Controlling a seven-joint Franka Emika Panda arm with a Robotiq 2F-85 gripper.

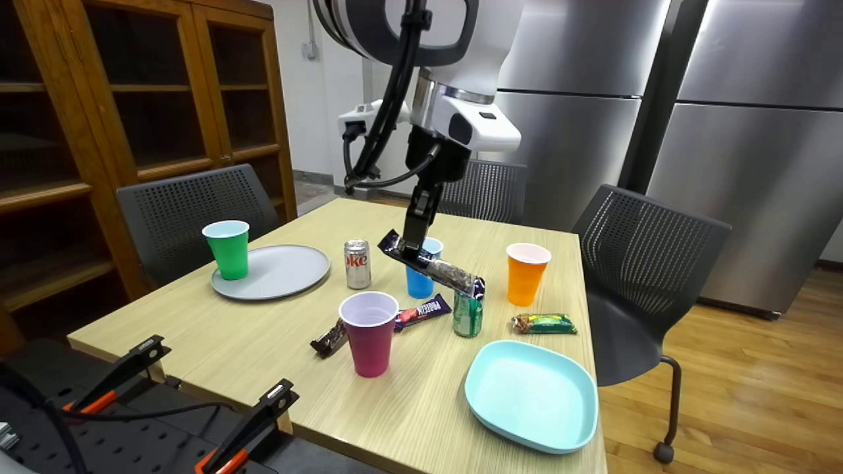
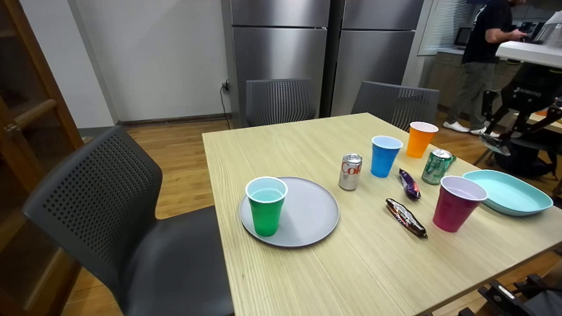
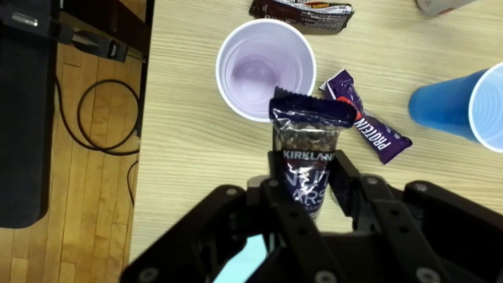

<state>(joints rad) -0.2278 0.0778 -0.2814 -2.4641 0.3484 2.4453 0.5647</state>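
1. Maroon cup (image 3: 266, 70): ahead and left of the claw (image 3: 305, 165) in the wrist view.
2. Purple protein bar (image 3: 365, 120): ahead and right of the claw in that view.
3. Blue cup (image 3: 448, 105): farther right of it.
4. Brown-wrapped bar (image 3: 304, 16): beyond the maroon cup from the claw.
5. Coke can (image 1: 357, 266): left of the claw in an exterior view.
6. Green can (image 1: 467, 317), orange cup (image 1: 525, 280), green-wrapped bar (image 1: 545, 323): to the claw's right there.
7. Turquoise plate (image 1: 532, 395): lower right of the claw.
8. Gray plate (image 1: 290, 271) bearing a green cup (image 1: 230, 255): well left of the claw.
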